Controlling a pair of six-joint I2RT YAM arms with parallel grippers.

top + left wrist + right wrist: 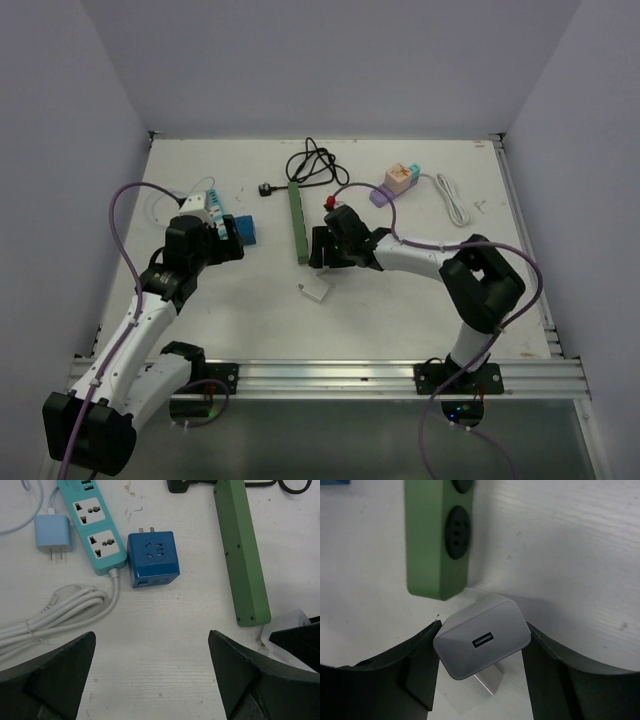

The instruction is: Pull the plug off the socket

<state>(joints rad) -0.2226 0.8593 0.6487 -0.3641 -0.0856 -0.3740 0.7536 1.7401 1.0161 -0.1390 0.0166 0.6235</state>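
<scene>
White plug (481,642) sits pinched between the right gripper (480,632) fingers, just beside the green socket strip (437,535); left gripper (151,647) gapes wide.

The left arm (140,320) and right arm (415,255) are wearing white shells and black joints, each trailing a purple cable (112,222); the left gripper (151,635) is showing dark fingers (55,680).

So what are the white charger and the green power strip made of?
The white USB charger looks like smooth matte plastic, with rounded moulded corners and an even sheen. The green power strip is probably plastic too: matte, one solid colour, with moulded socket holes. A soft coating can't be ruled out.
</scene>
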